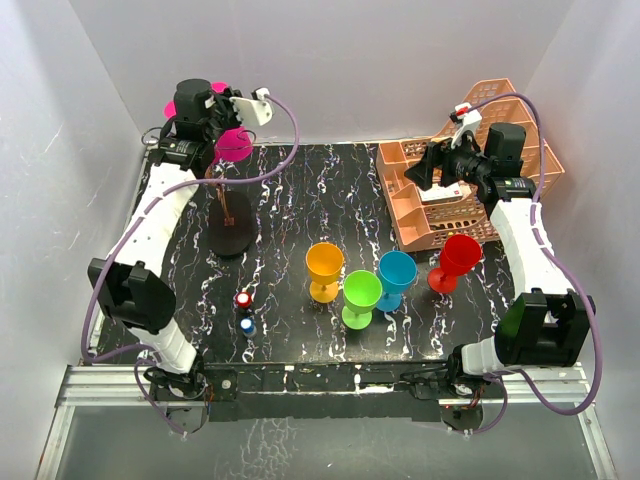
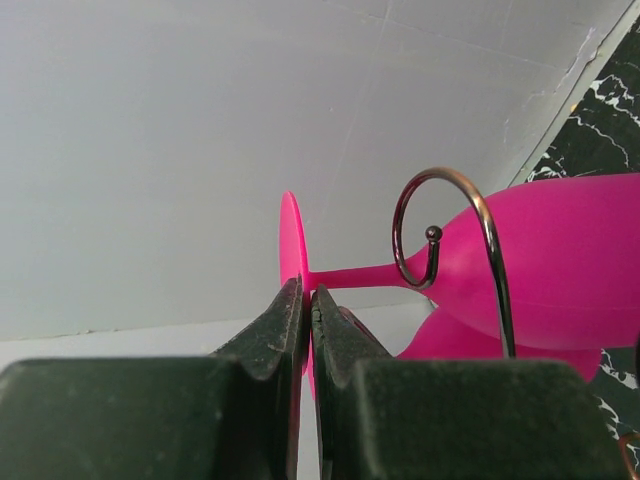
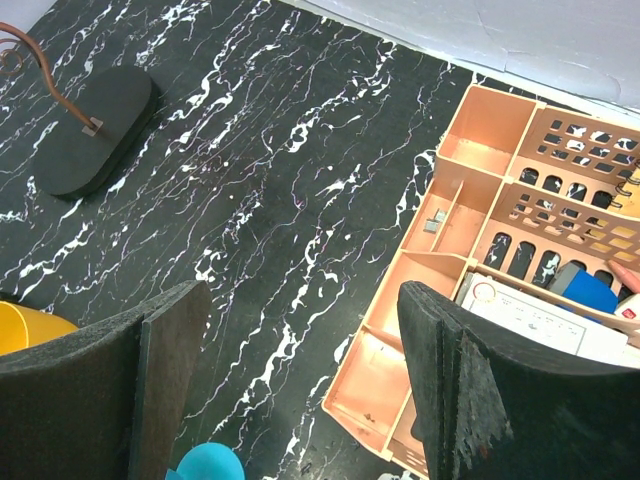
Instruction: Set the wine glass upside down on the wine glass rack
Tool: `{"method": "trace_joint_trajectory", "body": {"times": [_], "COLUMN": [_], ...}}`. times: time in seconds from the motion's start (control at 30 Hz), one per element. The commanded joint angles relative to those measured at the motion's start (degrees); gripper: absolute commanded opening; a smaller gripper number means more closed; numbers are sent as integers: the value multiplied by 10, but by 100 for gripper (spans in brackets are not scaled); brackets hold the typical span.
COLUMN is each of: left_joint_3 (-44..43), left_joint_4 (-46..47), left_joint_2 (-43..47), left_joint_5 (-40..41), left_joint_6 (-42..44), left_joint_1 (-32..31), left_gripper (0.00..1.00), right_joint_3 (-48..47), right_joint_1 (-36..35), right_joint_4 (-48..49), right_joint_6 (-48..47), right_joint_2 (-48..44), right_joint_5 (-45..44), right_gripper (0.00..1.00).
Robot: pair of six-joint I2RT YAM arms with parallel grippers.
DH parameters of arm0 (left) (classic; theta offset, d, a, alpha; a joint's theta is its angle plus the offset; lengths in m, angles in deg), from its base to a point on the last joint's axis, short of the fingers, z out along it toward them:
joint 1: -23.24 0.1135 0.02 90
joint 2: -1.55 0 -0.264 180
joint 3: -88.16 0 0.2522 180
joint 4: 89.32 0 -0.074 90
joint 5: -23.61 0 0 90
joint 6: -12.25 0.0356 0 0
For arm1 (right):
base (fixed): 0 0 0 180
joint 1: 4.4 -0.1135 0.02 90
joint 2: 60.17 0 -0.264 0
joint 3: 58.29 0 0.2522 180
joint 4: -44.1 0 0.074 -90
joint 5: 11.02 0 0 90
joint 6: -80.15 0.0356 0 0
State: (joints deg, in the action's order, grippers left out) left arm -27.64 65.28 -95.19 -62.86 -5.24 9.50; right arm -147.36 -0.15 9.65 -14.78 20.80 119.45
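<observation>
Wine glass of magenta plastic [image 2: 560,250] is held by its flat round foot [image 2: 291,240]. The left gripper [image 2: 308,330] has its black jaws pinched tight on the rim of that disc, nearest the wrist camera. Past them the thin stem [image 2: 355,277] runs behind a curled scroll arm [image 2: 490,240] of the dark wire wine glass rack [image 1: 231,235]. The bowl lies beyond the curl, at the rack's top by the table's far left corner.

The foot stands apart from the curl. The move is probably to ease the wine glass along its stem until the foot seats against the wire, with the stem centred in the loop. The jaws should part only once the wire carries it; letting go early could drop it.

The right gripper [image 3: 305,330] hangs spread wide and grasps nothing.

Nearest of the containers is the green goblet [image 1: 361,297], then the orange goblet [image 1: 325,268], blue goblet [image 1: 396,275] and red goblet [image 1: 458,258]. All stand upright and look empty. Farthest, the peach plastic basket [image 3: 455,205] has bare front compartments. A white printed card [image 3: 540,320] and a blue object [image 3: 590,290] lie in a rear one.
</observation>
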Motion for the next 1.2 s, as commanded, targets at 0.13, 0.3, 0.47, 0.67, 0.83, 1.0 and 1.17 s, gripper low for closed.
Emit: {"method": "trace_joint_trajectory", "body": {"times": [0.13,0.3,0.47,0.67,0.83,1.0,1.17], "left_joint_3": [16,20,15,14,15,18,18], "left_joint_4": [-2,-13,-32,-44,-51,-54,-61], "left_joint_2": [41,49,55,60,60,61,65], "left_joint_5": [15,6,0,4,4,13,17], "left_joint_6": [14,7,4,6,8,12,13], "left_joint_1": [-3,-6,-13,-24,-31,-37,-38], "left_gripper": [0,0,0,0,0,0,0], "right_joint_3": [-1,0,1,1,2,2,2], "right_joint_1": [3,3,3,2,2,3,3], "right_joint_4": [39,39,40,40,40,40,41], "right_joint_6": [-7,-8,-6,-6,-8,-7,-8], "right_joint_2": [-8,-7,-6,-6,-6,-5,-5], "right_joint_5": [7,6,6,6,5,4,5], "right_gripper": [83,83,83,83,83,83,83]}}
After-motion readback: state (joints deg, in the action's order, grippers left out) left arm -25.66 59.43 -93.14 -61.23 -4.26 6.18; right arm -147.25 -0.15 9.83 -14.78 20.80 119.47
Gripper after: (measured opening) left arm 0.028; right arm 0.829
